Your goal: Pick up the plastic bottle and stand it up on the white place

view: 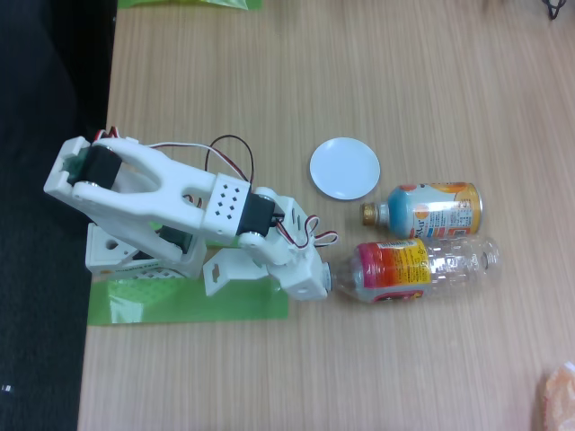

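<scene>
Near the middle of the light brown wooden tabletop (269, 377), in the fixed view, the white two-finger gripper (325, 277) sits right at the cap end of the long clear plastic bottle with the pink, orange and yellow label band (422, 268); the arm's body hides the jaws, so I cannot tell if they are open or shut, or if they hold the cap; the clear bottle lies flat on its side, its cap end pointing to the left edge and its base pointing to the right edge; just beside it, on the side closer to the top edge, lies a shorter bottle with a blue and orange label and a gold cap (429, 209), also on its side, and the two look very close, maybe touching; the small flat round white plate (344, 168) rests a bit up and left of the short bottle, near it but apart; the white plastic arm (180, 202) reaches from the left edge, with red, black and white wires looping over it; its base stands on a strip of green tape (189, 305) by that edge; something pale orange (559, 395) peeks in at the bottom right corner.
</scene>
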Available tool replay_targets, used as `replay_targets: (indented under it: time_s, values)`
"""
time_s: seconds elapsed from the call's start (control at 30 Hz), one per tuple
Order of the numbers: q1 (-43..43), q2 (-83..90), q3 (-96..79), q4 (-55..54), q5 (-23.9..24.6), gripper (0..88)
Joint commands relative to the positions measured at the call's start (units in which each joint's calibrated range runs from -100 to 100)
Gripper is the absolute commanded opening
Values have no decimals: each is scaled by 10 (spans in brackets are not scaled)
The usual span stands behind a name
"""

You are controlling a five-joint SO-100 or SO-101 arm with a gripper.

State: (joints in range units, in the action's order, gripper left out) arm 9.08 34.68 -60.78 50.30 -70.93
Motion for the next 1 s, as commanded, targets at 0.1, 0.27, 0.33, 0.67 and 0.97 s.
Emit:
replay_targets:
  time_s: [0.1, 0.27, 0.33, 0.67, 0.97]
  values:
    - [-2, 7, -37, -63, 2, 322]
    - [-3, 7, -46, -76, 1, 322]
    - [-6, 7, -46, -76, 1, 322]
    - [-22, 7, -55, -78, 2, 322]
    - [-20, 7, -55, -78, 2, 292]
